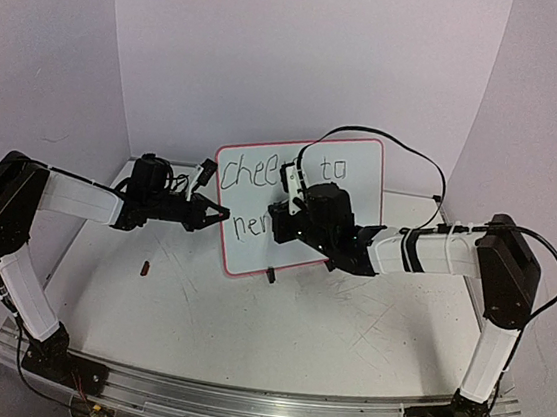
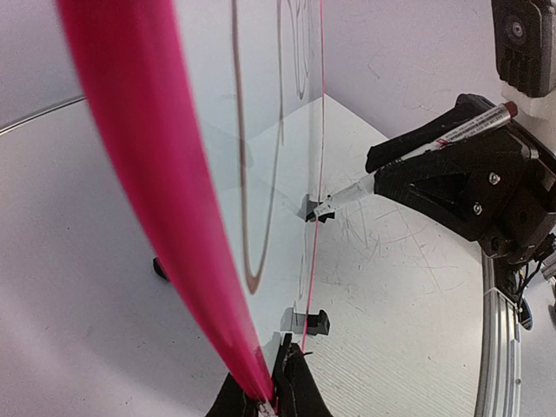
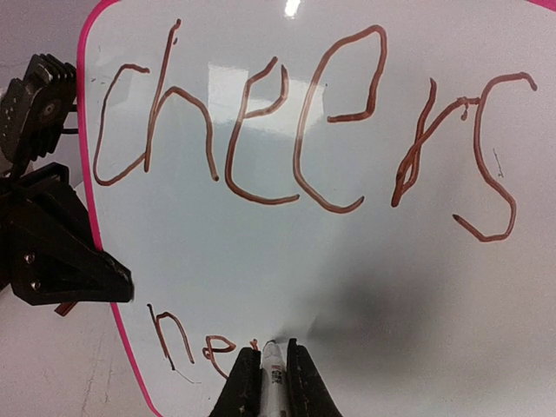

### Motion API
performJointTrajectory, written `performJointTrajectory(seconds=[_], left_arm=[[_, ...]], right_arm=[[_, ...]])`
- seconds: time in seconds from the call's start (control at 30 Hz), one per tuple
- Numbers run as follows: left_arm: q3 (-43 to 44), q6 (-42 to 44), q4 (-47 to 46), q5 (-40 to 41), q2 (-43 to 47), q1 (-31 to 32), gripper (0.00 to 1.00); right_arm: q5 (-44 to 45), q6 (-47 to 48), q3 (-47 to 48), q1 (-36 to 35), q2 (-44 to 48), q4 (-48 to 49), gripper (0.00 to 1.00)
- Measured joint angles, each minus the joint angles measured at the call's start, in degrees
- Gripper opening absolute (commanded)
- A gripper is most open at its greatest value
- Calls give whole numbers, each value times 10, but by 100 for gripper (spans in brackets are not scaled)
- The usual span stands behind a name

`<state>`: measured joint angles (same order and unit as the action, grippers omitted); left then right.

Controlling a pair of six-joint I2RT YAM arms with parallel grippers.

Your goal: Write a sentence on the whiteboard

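The whiteboard (image 1: 364,188) stands up on the bench (image 1: 274,339), between the two arms. The sentence (image 3: 300,143) is partly done. The top line says "cheers to". The bottom line is only started: I can read "ne", and the next letter is not finished. I think the rest of that line is left to write. The left claw (image 1: 220,212) pinches the board's left rim. The right claw (image 3: 271,358) is closed around a marker (image 2: 417,155). It sits low in front of the board, with the marker tip right at the board beside the "ne".
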<state>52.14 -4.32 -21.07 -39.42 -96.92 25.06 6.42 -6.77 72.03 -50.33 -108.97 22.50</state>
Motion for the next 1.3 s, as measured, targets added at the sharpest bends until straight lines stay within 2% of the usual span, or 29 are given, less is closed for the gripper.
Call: performJointTrajectory(seconds=[0.47, 0.77, 1.03, 1.17, 1.3], left_arm=[[0, 0, 1, 1, 0, 0, 0], [0, 0, 1, 1, 0, 0, 0], [0, -2, 2, 2, 0, -2, 0], [0, 1, 1, -4, 0, -2, 0], [0, 4, 1, -5, 0, -1, 0]], right_arm=[[-2, -17, -47, 2, 3, 6, 0], [3, -17, -45, 2, 3, 4, 0], [43, 2, -21, 2, 6, 6, 0], [47, 10, -24, 12, 28, 11, 0], [32, 3, -75, 25, 101, 17, 0]])
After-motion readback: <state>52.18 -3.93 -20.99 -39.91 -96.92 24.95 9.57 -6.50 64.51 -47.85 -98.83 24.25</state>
